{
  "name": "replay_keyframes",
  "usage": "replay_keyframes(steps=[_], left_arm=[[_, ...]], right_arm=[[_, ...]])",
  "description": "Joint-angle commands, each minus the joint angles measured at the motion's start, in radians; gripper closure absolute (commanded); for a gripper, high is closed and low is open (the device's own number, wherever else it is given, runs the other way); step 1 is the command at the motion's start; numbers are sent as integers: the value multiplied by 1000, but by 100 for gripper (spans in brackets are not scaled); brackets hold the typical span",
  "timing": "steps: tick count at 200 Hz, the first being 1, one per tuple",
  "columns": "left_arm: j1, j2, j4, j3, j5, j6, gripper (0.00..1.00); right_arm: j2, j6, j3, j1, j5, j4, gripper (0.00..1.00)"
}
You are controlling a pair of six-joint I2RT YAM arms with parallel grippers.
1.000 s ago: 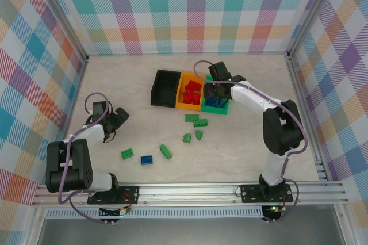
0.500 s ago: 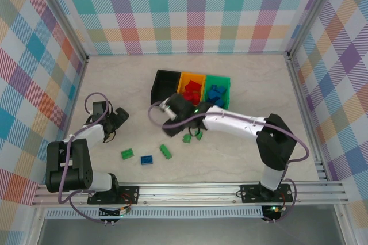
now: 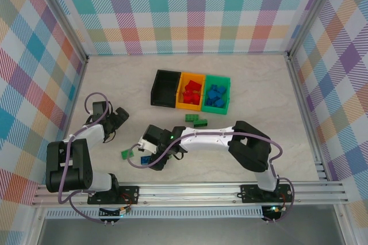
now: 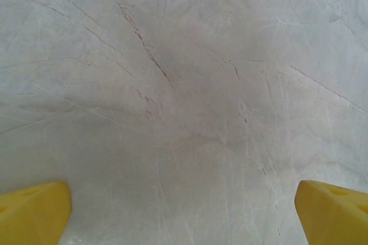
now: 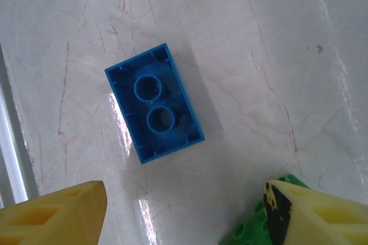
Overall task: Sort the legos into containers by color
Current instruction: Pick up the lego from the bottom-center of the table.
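At the left of the top view, the left end effector [image 3: 118,117] sat idle with its fingers spread wide. Its wrist camera showed nothing but bare table [image 4: 184,84] between the yellow tips. Just right of it lay one green lego [image 3: 127,153].

Next along, the right end effector [image 3: 150,152] hovered low near the bottom edge, jaws apart and holding nothing. Through its wrist camera the blue lego [image 5: 154,103] lay on the table at upper centre, hollow side up and slanted across the frame. The two fingers [image 5: 57,213] stood below it.

Further right, a green pair [image 3: 196,119] waited mid-table. Above them the bins sat touching in a row: the black bin [image 3: 155,90], the orange bin [image 3: 180,91] with reds, and the green bin [image 3: 228,92] with blues.

The step looked like a pick of that blue lego, bound for the green bin. To do it cleanly, the wrist probably needed to advance until the brick sat between the fingers, then turn to square with its long sides. It would also have to clear another green piece [image 5: 253,233] beside the right finger before closing.

A second earlier the right arm had been up over the green bin, and half a second earlier it was crossing mid-table. It had since swung to the lower left. The left arm had not budged.
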Motion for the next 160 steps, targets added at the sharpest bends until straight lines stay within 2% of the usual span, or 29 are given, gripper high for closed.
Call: replay_keyframes(steps=[1, 22, 81, 113, 123, 148, 160], left_arm=[[-11, 48, 47, -6, 168, -16, 0], [-12, 48, 45, -6, 163, -15, 0], [-11, 46, 37, -3, 156, -12, 0], [-11, 50, 41, -4, 160, -14, 0], [-11, 52, 43, -3, 162, -12, 0], [-11, 54, 43, -3, 157, -13, 0], [-11, 57, 44, -3, 162, -14, 0]], right_arm=[[21, -46, 51, 4, -14, 77, 26], [60, -52, 84, 10, -18, 81, 26], [145, -43, 130, 21, -133, 40, 25], [174, -34, 131, 21, -122, 23, 29], [174, -31, 120, 20, -118, 35, 34], [154, -20, 103, 21, -94, 62, 58], [139, -18, 93, 19, -75, 75, 64]])
